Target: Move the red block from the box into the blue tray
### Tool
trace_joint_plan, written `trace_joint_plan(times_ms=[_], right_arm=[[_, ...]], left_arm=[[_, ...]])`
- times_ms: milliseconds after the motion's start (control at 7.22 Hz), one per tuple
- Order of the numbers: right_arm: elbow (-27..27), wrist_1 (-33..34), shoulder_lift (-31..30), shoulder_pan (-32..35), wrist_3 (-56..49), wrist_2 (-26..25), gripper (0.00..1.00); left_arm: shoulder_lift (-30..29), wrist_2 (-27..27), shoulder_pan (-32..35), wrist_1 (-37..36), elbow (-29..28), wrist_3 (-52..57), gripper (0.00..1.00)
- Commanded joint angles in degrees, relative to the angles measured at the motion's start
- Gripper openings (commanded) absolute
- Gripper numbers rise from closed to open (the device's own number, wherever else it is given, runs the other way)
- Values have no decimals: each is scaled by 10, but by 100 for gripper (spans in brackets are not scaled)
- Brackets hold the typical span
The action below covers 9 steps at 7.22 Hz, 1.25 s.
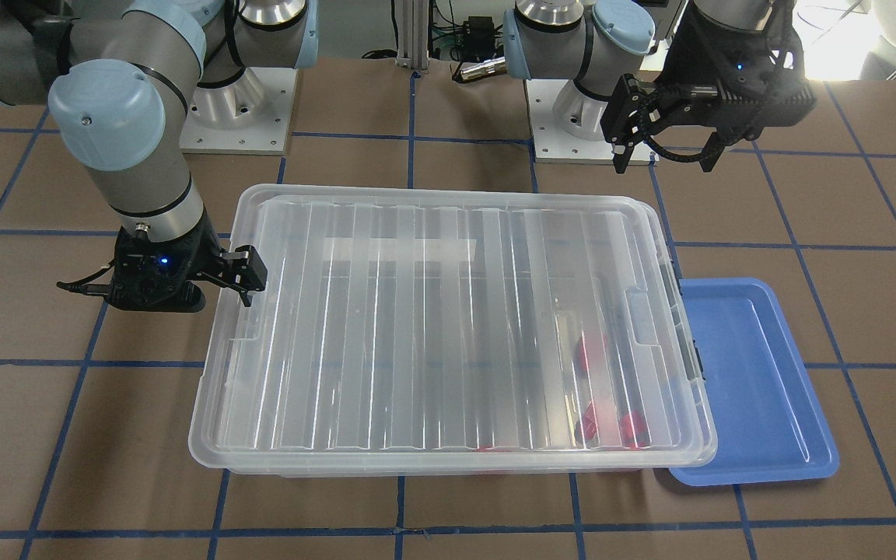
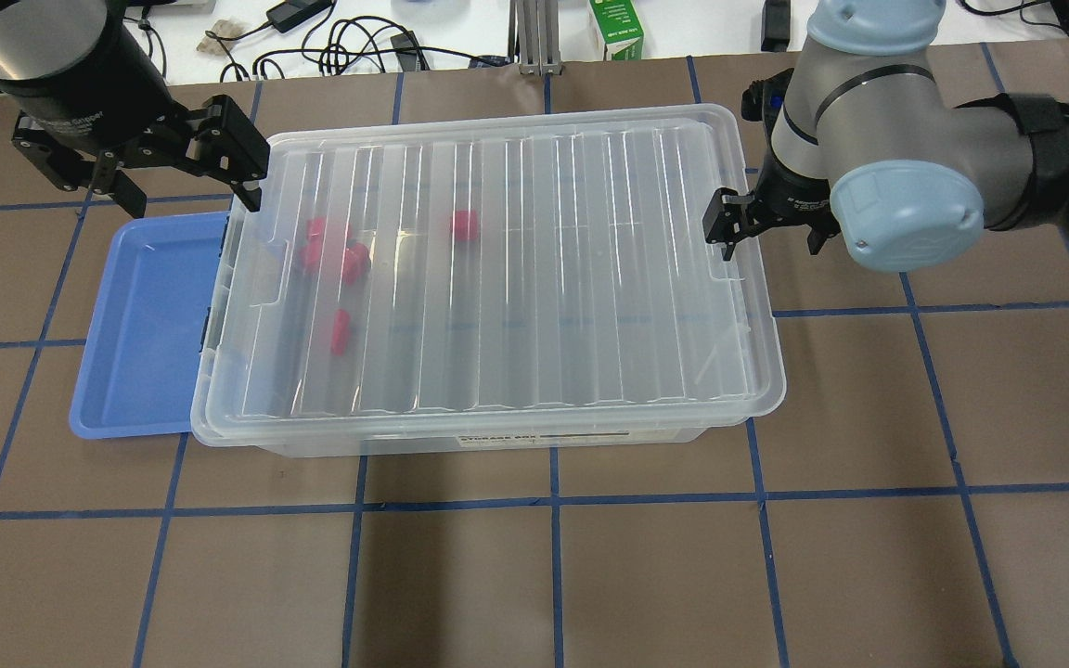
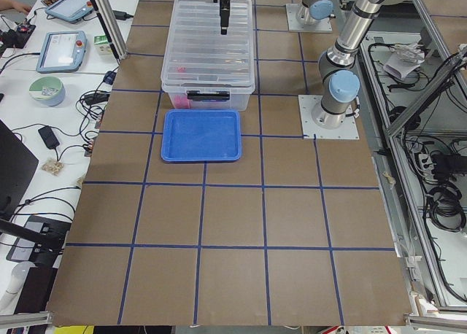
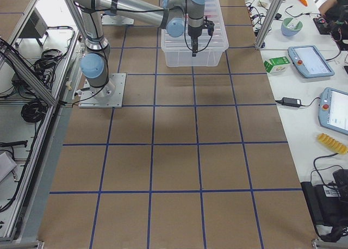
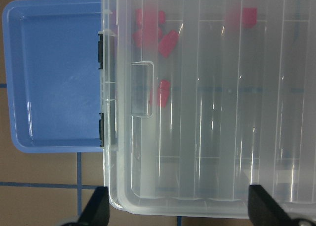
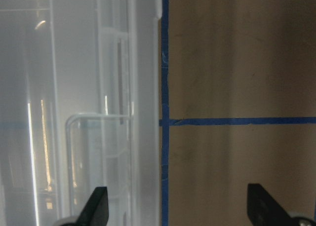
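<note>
The box (image 2: 590, 278), a clear bin with its ribbed lid on, stands mid-table. Several red blocks (image 2: 465, 224) show through the lid near its left end, also in the left wrist view (image 5: 168, 42). The blue tray (image 2: 145, 325) lies empty against the box's left end. My left gripper (image 2: 186, 186) is open and empty, above the box's far left corner and the tray's far edge. My right gripper (image 2: 765, 232) is open and empty and straddles the box's right rim, one finger over the lid and one outside (image 6: 180, 213).
The table is brown with a blue tape grid. Cables and a green carton (image 2: 616, 28) lie along the far edge. Black latches (image 5: 101, 48) sit on the box's end next to the tray. The arm bases (image 1: 238, 101) stand behind the box.
</note>
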<state>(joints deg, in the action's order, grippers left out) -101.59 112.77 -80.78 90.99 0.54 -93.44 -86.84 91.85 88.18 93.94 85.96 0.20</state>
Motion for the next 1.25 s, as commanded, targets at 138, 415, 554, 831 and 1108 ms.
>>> trace_joint_plan(times_ms=[138,415,554,831,1108], right_arm=[[-2,21,5,-8,-25,-56,100],[-2,17,4,-43,-58,-57,100],[-2,18,4,-66,-93,-58,100],[-2,18,4,-117,-155,-54,100],[-2,18,4,-163,-209,-51,100]], left_arm=[[0,0,0,-1,0,0,100],[0,0,0,-1,0,1,100],[0,0,0,-1,-1,1,100],[0,0,0,-1,0,1,100],[0,0,0,0,0,1,100]])
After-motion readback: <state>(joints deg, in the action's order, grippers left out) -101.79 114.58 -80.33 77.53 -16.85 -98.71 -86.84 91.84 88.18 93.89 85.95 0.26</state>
